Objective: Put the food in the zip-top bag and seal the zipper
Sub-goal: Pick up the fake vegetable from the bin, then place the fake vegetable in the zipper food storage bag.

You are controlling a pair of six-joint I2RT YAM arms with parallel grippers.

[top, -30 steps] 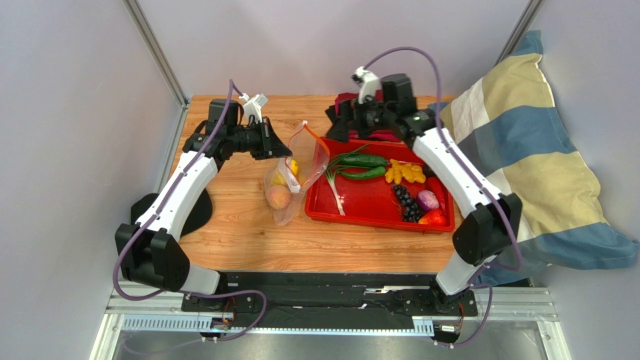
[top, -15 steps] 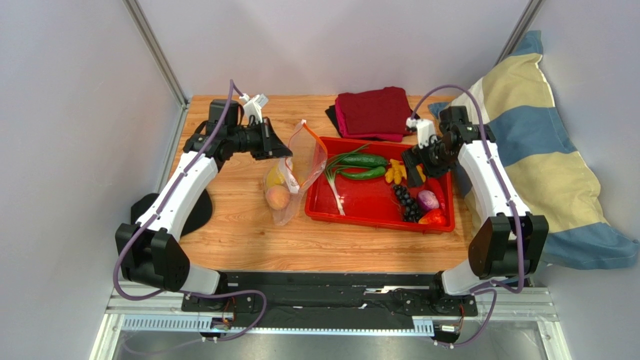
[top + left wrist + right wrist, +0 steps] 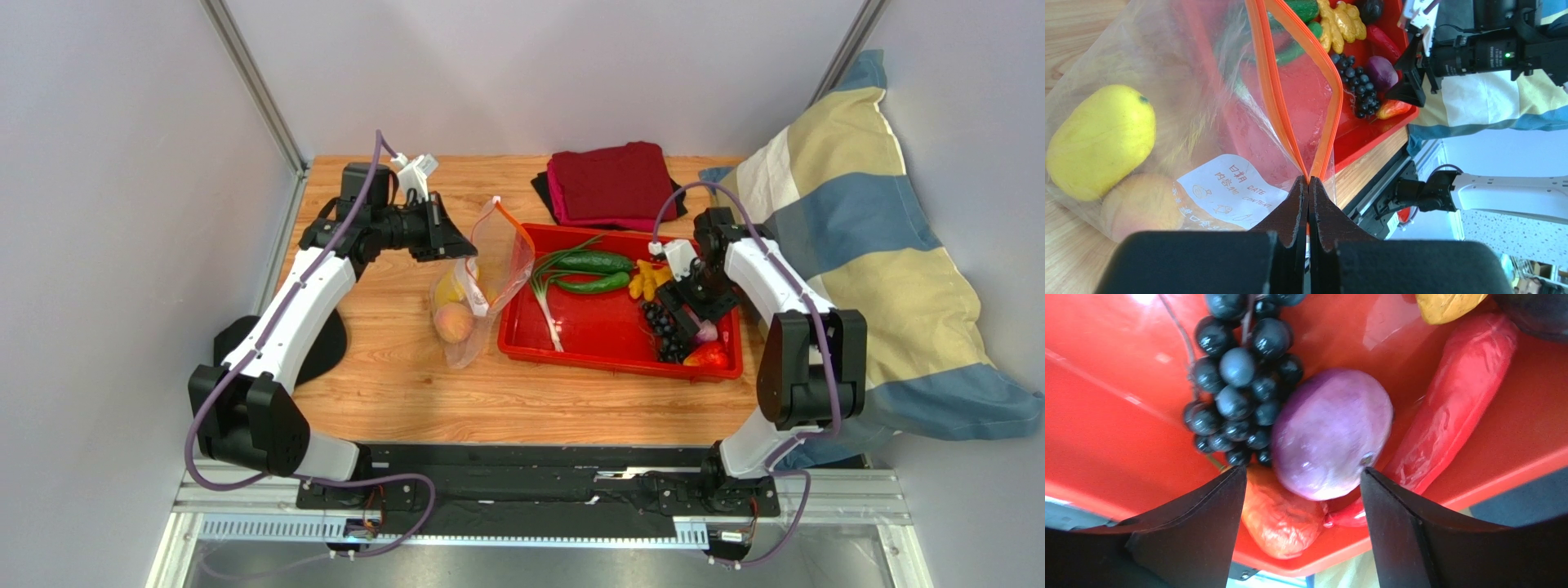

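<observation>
The surface (image 3: 405, 392) is a light wooden board with visible grain. Left of its middle lies the clear zip-top bag (image 3: 470, 321), its lower part resting on the wood and its mouth end lifted off it. Just beside it to the right sits the red tray (image 3: 601, 328), flat on the wood and reaching nearly to the right edge. Behind the tray, at the far edge, a folded dark red cloth (image 3: 610, 184) lies flat with a black layer showing under its left side, and a striped pillow (image 3: 883, 282) overlaps the right edge, though whether it rests on the wood cannot be told.
</observation>
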